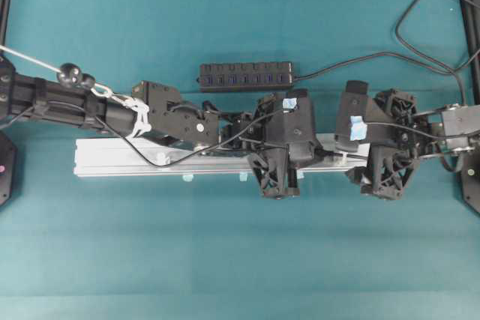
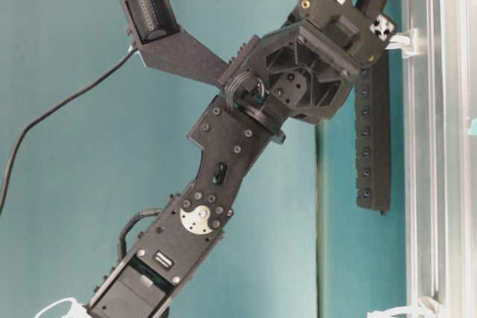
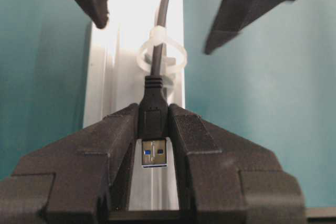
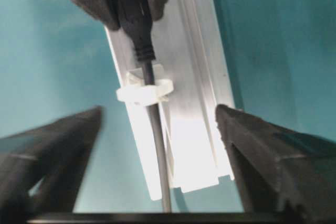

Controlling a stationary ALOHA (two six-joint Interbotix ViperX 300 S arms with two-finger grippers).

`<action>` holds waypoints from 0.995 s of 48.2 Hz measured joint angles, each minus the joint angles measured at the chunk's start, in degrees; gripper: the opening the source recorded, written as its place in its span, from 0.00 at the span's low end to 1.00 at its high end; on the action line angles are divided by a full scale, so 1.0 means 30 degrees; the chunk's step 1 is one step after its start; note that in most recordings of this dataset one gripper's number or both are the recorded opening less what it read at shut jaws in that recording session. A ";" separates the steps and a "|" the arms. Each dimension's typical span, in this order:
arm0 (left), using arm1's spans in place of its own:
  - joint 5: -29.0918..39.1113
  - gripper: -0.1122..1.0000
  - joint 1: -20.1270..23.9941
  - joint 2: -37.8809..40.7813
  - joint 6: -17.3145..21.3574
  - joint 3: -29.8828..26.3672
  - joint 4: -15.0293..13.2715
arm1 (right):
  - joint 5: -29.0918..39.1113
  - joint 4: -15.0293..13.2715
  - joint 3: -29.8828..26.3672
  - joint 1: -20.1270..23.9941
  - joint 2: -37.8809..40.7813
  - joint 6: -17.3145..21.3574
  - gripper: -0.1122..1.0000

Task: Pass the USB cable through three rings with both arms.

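Now handover after first ring [image 3: 160, 55]: left gripper [image 3: 153, 129] clamps plug [image 3: 153, 113], right gripper [image 4: 157, 129] wide open, empty. Next: left pulls cable [image 4: 159, 150] toward second ring.

The USB cable [image 3: 156, 56] runs through a ring [image 3: 160, 56] on the rail [image 3: 113, 51].

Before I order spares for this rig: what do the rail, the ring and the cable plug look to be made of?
Rail: likely aluminium, silver with a matte-bright sheen and extruded grooves.
Ring: apparently plastic, whitish and translucent, like a thin cable-tie loop.
USB plug, clamped in the left end effector: black moulded plastic shell with ribbed strain relief, shiny metal mouth with a blue insert.
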 measured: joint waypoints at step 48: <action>0.0879 0.32 0.0000 -0.1611 0.1816 0.0527 0.0000 | -0.3779 -0.0146 -0.0293 -0.0176 0.0205 0.0000 0.20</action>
